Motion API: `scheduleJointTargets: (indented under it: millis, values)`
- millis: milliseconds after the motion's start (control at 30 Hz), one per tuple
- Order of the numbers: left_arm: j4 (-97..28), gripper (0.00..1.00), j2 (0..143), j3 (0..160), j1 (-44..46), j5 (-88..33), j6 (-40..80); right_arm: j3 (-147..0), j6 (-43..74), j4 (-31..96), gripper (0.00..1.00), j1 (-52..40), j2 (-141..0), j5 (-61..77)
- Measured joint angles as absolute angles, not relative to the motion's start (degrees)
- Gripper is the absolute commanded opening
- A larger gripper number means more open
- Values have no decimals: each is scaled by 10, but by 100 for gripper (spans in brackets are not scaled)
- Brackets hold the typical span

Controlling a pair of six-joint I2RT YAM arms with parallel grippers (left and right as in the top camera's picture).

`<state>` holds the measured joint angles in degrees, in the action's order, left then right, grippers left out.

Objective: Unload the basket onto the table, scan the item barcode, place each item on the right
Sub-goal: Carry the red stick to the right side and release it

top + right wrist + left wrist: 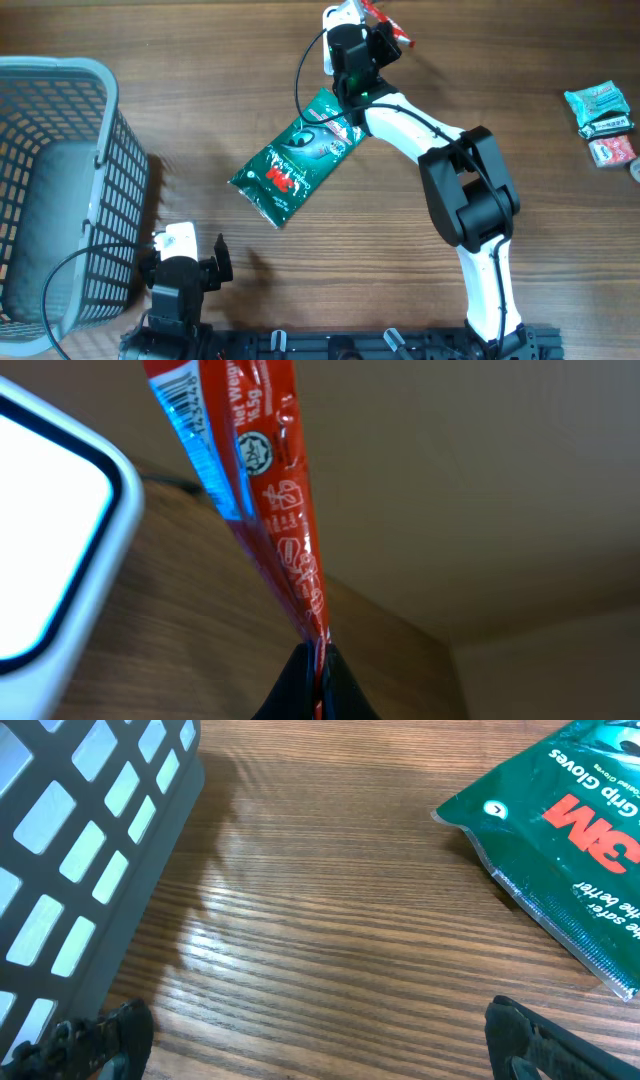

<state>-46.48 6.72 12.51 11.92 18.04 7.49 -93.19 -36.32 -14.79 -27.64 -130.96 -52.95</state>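
Red packet (270, 490) is picked up already: our left pincer (320, 1045) sits wide open and empty by the grey basket (125, 190), our right pincer (318, 660) pinches the packet tight beside the white scanner (40, 530), so we think only the scan is left.

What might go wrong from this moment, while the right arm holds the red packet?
1. The right gripper pinches only a thin edge of the red packet, so the packet may slip out.
2. The barcode sits at the far end, on a curved part, so a scan might fail.
3. The right arm reaches over the green bag and could drag it.
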Motion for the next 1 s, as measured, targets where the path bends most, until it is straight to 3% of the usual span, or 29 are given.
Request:
scheduleJointTargets:
  millis: [167,300,567,600,633,733,1000]
  values:
    - [-465,100,68,125,119,181,75,-937,-298,53,4,-225,-1302,-580]
    - [-465,100,67,125,119,180,75,-935,-127,275,4,-102,-1298,-568]
    - [-465,100,67,125,119,180,75,-934,58,368,7,134,-1298,-420]
    - [-465,100,67,125,119,180,75,-934,69,368,23,157,-1298,-396]
    - [-465,100,67,125,119,180,75,-934,75,368,32,169,-1298,-381]
    - [-465,100,67,125,119,180,75,-946,93,395,97,196,-1298,-312]
    - [-465,100,67,125,119,180,75,-1052,130,540,100,166,-1169,4]
